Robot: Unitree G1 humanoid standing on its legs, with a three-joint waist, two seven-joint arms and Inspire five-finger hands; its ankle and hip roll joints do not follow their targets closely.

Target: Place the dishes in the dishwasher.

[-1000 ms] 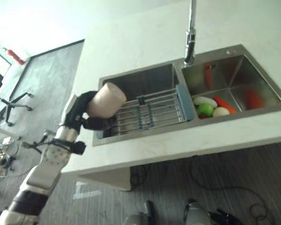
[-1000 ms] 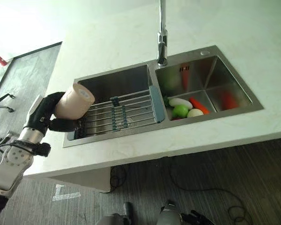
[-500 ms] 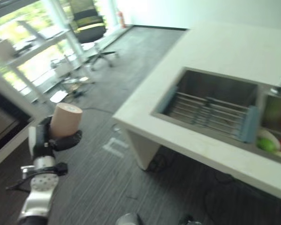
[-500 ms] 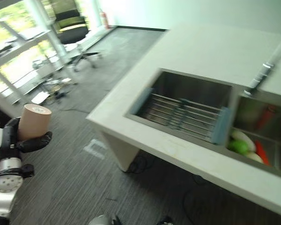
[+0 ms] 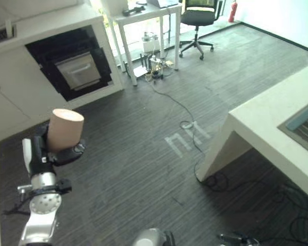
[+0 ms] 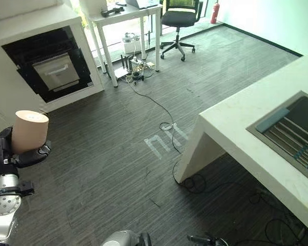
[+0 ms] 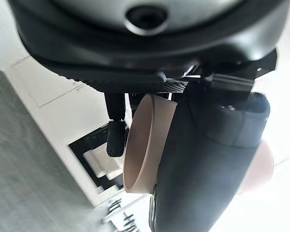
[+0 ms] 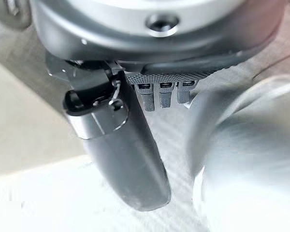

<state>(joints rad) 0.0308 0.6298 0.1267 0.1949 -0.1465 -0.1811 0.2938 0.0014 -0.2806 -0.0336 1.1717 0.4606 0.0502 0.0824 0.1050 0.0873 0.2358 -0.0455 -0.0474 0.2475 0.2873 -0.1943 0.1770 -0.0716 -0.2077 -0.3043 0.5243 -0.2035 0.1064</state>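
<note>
A tan cup (image 5: 64,128) is held upside down in my left hand (image 5: 40,157), low at the left of the eye views, over the grey floor. The left wrist view shows the thumb (image 7: 208,169) and fingers (image 7: 115,131) curled round the cup (image 7: 146,145). The dishwasher (image 5: 73,64) is a dark opening in a white cabinet at the upper left, with a grey panel (image 6: 55,72) inside; it lies well beyond the cup. My right hand (image 8: 121,145) hangs with relaxed fingers and holds nothing.
The white counter (image 6: 246,123) with the sink rack (image 6: 292,134) juts in from the right. A white table (image 5: 143,13) and an office chair (image 5: 197,18) stand at the back. A cable (image 5: 182,110) trails over the open floor between cabinet and counter.
The camera has swung left from the sink to the room, so the dishwasher cabinet now shows. The cup stays held in my left hand.
</note>
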